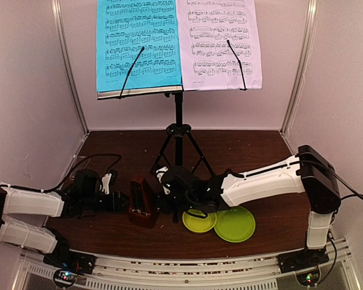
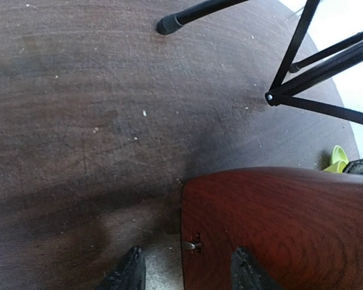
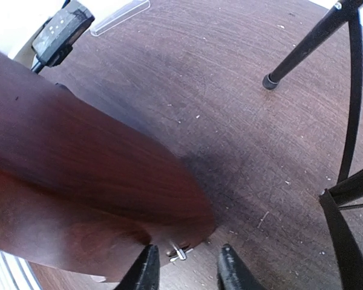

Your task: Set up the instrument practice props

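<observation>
One camera sits high behind my bases, facing forward across the table (image 1: 109, 151). My wrist cameras look down, close; both catch the metronome (image 2: 278, 223) and music stand (image 2: 169, 24) legs.

Both arms reach low and inward, jaws parted.

The left arm (image 1: 30, 202) lies folded close to its base with its forearm stretched level toward the right. The left gripper (image 2: 187, 273) holds its two black fingers (image 2: 130, 270) apart. The right arm (image 1: 260, 181) rises from its base, bends at the elbow and runs long and low to the left. The right gripper (image 3: 187, 270) likewise has its fingers (image 3: 230, 269) spread.
</observation>
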You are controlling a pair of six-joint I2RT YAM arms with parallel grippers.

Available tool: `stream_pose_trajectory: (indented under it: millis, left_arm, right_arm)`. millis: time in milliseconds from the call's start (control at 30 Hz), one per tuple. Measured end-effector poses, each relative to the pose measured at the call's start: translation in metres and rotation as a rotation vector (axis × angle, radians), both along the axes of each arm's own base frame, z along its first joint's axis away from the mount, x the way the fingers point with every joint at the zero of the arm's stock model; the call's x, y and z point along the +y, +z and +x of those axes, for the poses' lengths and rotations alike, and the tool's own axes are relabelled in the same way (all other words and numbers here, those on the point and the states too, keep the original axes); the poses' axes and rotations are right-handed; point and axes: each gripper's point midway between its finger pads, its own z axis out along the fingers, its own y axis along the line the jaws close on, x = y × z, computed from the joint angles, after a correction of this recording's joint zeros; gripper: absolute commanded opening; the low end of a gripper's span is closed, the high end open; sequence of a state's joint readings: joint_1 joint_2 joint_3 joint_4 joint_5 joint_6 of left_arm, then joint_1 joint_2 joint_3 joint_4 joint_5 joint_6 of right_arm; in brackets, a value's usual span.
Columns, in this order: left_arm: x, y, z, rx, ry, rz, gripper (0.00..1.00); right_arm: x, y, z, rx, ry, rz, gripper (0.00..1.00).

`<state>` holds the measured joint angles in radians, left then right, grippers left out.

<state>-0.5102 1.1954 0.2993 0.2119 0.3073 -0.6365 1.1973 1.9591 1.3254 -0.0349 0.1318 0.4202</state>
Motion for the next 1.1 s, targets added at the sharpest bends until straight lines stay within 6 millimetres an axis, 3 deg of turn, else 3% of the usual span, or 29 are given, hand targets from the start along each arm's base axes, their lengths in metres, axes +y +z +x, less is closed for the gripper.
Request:
stream_pose_trajectory:
  millis: [167, 400, 733, 1100]
  left_arm:
    - [-0.007, -0.001, -0.004, 0.007, 0.01, -0.027, 0.48]
    - [0.003, -0.018, -0.016, 0.059, 0.063, -0.032, 0.48]
    - [-0.011, -0.009, -0.02, 0.031, 0.049, -0.061, 0.47]
    - [-0.024, -0.015, -0.026, 0.045, 0.034, -0.084, 0.46]
  right_arm:
    - [-0.012, 0.009, -0.01, -0.006, 0.046, 0.024, 0.64]
    - [-0.013, 0.051, -0.03, -0.027, 0.136, 0.134, 0.81]
    - [0.007, 0.071, -0.058, -0.021, 0.193, 0.198, 0.82]
    - [0.011, 0.068, -0.051, -0.013, 0.143, 0.209, 0.73]
